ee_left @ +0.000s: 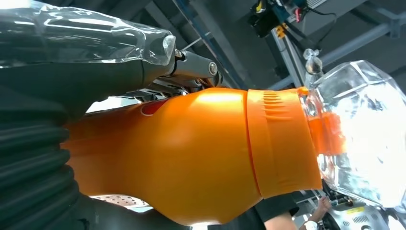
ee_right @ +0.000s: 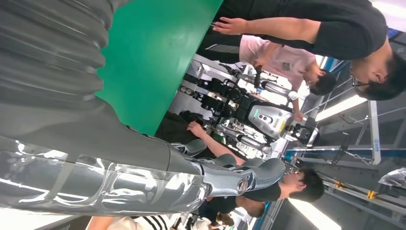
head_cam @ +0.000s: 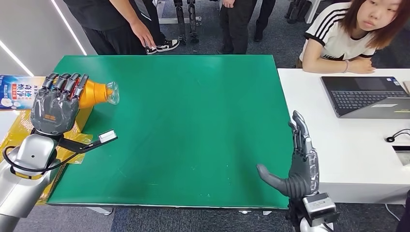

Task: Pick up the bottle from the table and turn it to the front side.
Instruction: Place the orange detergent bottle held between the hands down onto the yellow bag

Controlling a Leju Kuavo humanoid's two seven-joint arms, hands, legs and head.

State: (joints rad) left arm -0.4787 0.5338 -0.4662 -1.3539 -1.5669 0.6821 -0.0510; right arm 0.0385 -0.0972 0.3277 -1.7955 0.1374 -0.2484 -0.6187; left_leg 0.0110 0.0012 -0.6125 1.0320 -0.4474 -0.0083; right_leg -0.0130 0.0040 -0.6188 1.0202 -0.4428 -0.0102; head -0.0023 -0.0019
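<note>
My left hand [head_cam: 57, 102] grips an orange bottle [head_cam: 95, 93] with a clear cap [head_cam: 112, 93], lifted over the left edge of the green table [head_cam: 183, 125]. The bottle lies on its side, cap pointing right. Close up, the orange bottle [ee_left: 201, 153] runs out past my left hand [ee_left: 72, 86] to its clear cap [ee_left: 364, 129]. My right hand [head_cam: 296, 162] hangs open at the table's near right corner, fingers straight, holding nothing. Its grey fingers [ee_right: 225, 175] show in the right wrist view, beside the green table [ee_right: 153, 52].
A box wrapped in yellow tape lies left of the table. A white desk [head_cam: 348, 145] with a laptop [head_cam: 367, 95] stands to the right, a seated person [head_cam: 353, 34] behind it. Other people [head_cam: 121, 24] stand at the far edge.
</note>
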